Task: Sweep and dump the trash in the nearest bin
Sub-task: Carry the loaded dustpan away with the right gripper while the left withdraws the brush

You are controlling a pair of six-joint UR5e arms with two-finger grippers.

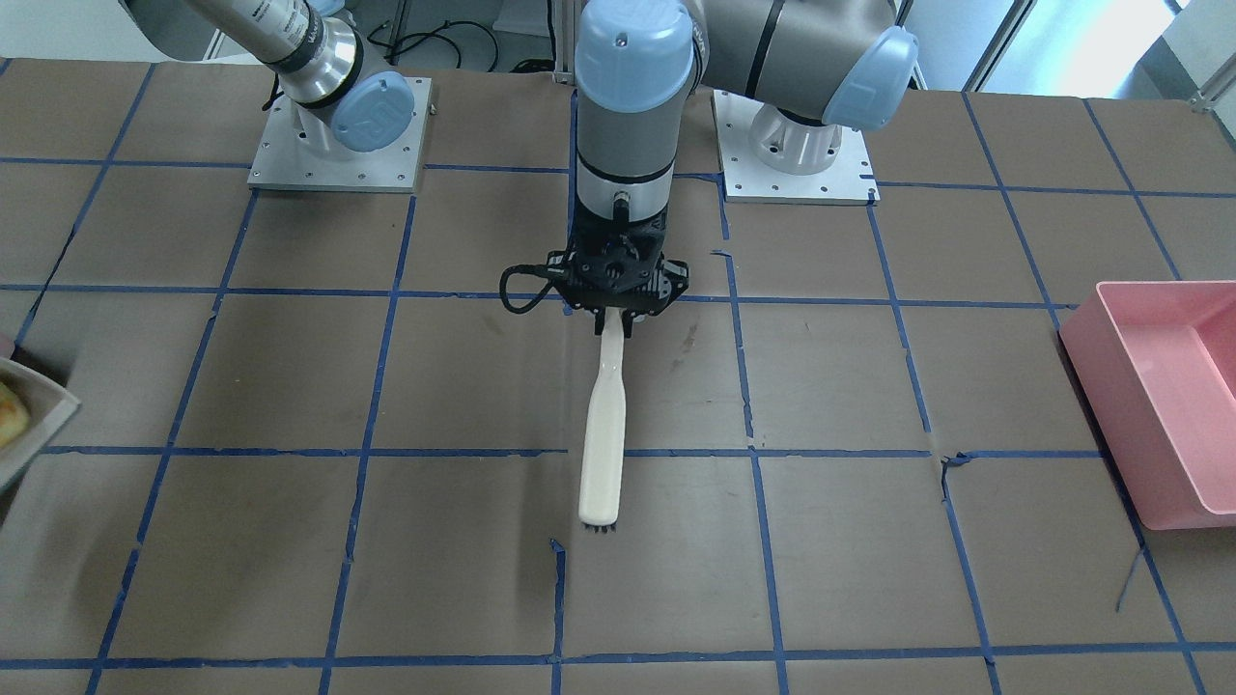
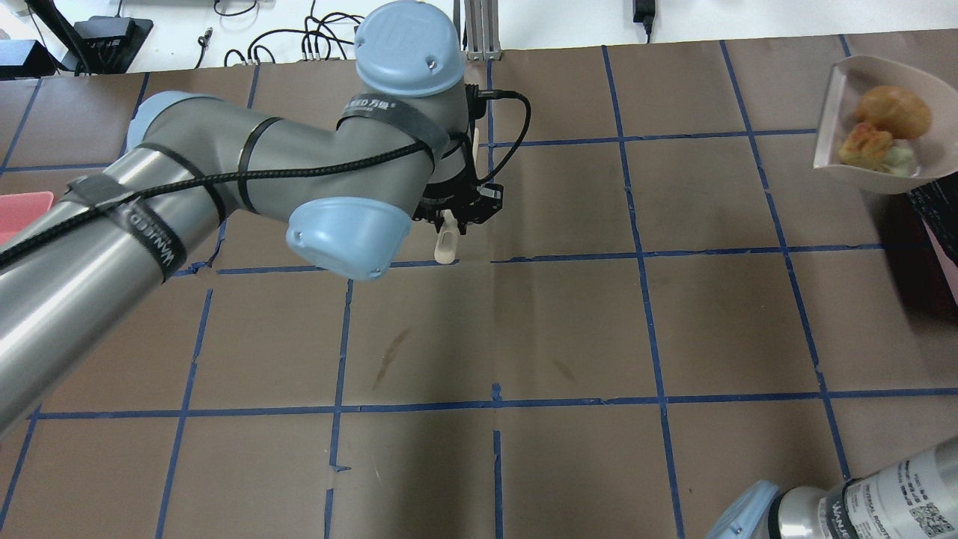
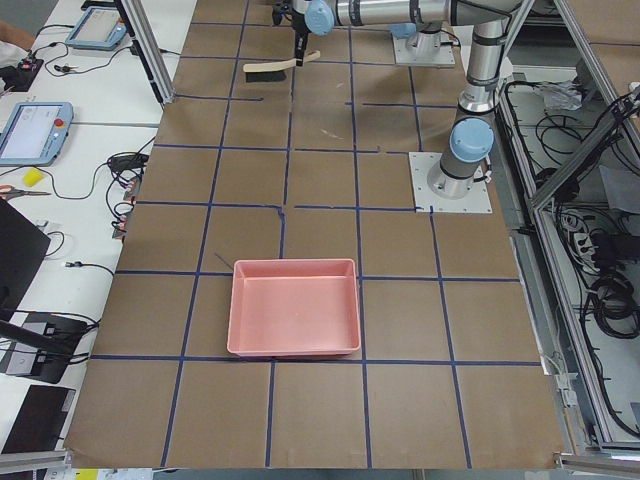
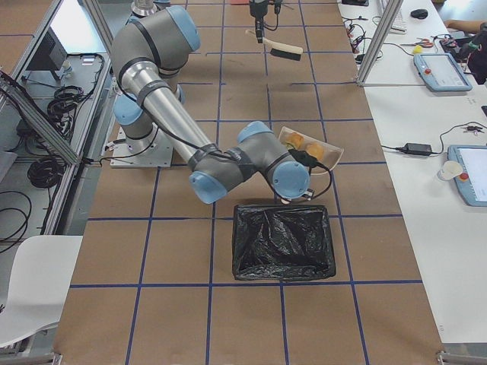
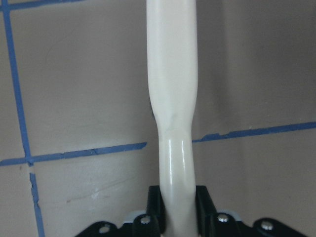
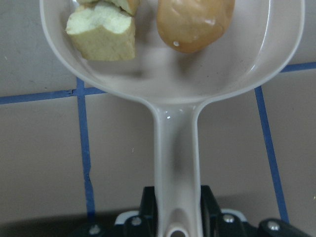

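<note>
My left gripper (image 1: pixel 613 323) is shut on the handle of a cream brush (image 1: pixel 603 434), which points away from the robot over the table's middle; the wrist view shows the handle (image 5: pixel 172 74) between the fingers. My right gripper (image 6: pixel 175 210) is shut on the handle of a pale dustpan (image 6: pixel 175 148). The pan (image 2: pixel 838 97) holds the trash: a tan potato-shaped lump (image 2: pixel 894 111), an orange-brown chunk (image 2: pixel 864 142) and a pale green-white piece (image 2: pixel 902 159). The bin (image 4: pixel 283 242), lined with a black bag, stands beside the pan, on its near side in the right exterior view.
A large bright pink tub (image 1: pixel 1159 386) sits at the table's end on the robot's left. Blue tape lines (image 1: pixel 386 294) grid the brown table. Both arm bases (image 1: pixel 338 135) stand at the robot's side. A side desk (image 4: pixel 449 114) with devices and cables runs along the operators' side.
</note>
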